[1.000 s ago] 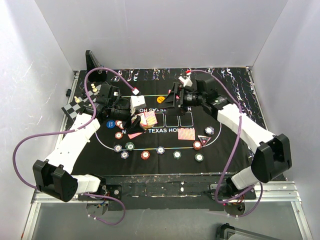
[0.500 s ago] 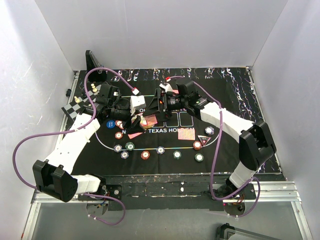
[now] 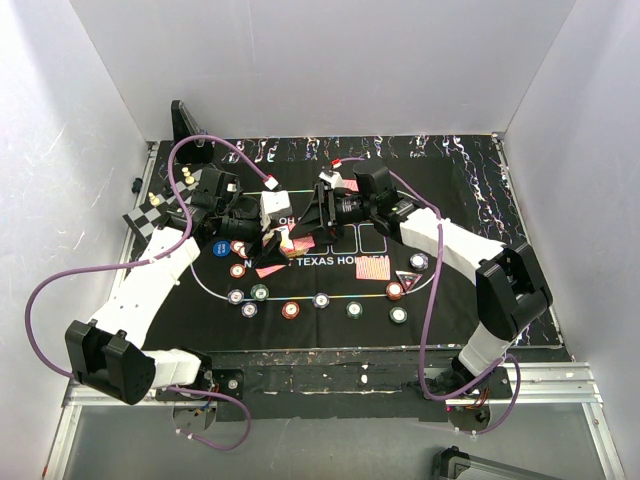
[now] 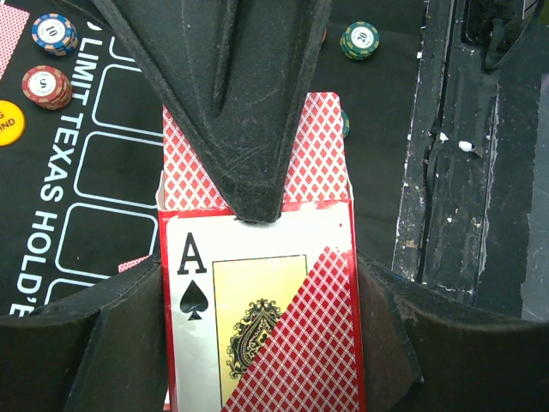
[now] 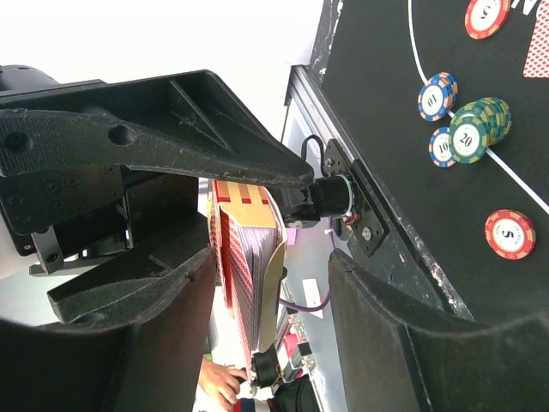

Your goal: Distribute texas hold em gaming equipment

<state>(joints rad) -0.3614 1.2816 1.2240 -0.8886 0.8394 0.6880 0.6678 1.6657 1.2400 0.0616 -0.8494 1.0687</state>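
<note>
Clamps the red-and-white card box (image 4: 257,343) in the left gripper (image 3: 276,238) above the black mat's (image 3: 455,300) left centre, steady. Straddles its protruding red-backed cards (image 4: 313,146) with the right gripper's (image 3: 314,222) part-open empty jaws, likely to draw one

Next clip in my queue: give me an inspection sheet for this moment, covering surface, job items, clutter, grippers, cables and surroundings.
Surface: black poker mat printed with Texas Hold'em markings.
Job's things: chips in an arc along the near side; face-down cards and triangular marker to the right; card box in a gripper.
Clutter: small chessboard at the mat's left edge.
Grippers: left gripper shut on the card box; right gripper open, fingers astride the box.
Cables: purple cables loop off both arms.
Surroundings: white walls.
</note>
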